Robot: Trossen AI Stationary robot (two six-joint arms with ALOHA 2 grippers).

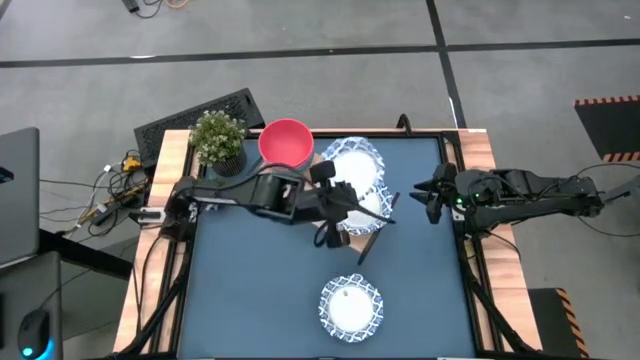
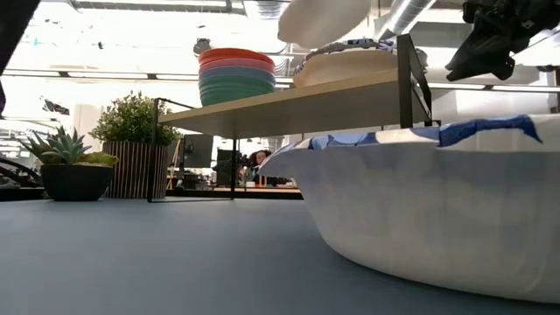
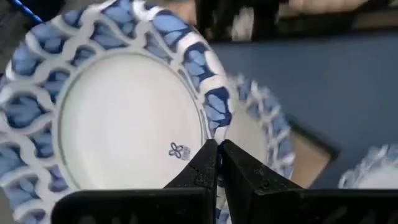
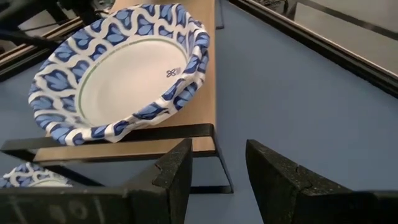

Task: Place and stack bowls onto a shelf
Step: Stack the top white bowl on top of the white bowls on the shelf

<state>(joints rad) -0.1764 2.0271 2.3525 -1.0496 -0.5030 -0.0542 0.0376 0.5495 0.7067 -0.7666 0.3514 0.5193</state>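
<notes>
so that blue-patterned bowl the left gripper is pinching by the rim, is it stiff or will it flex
The bowl looks thin-walled, like paper or light plastic, so it probably flexes a little and weighs little. The left gripper holds it by one rim edge alone, which suggests it is light, though it may swing or slip when moved.

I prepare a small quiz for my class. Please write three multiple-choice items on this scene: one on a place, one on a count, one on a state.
1. Where is the pink bowl?
A. on the shelf, atop the stack
B. on the tabletop
C. in the right claw

2. How many blue-patterned bowls show from above?
A. one
B. three
C. five

3. What is the state of the left claw?
A. open and empty
B. shut on a patterned bowl's rim
C. out of view

Answers:
1 A, the low view shows it topping the coloured stack.
2 B, two at the shelf, one on the tabletop.
3 B, its fingers pinch the rim.
</notes>
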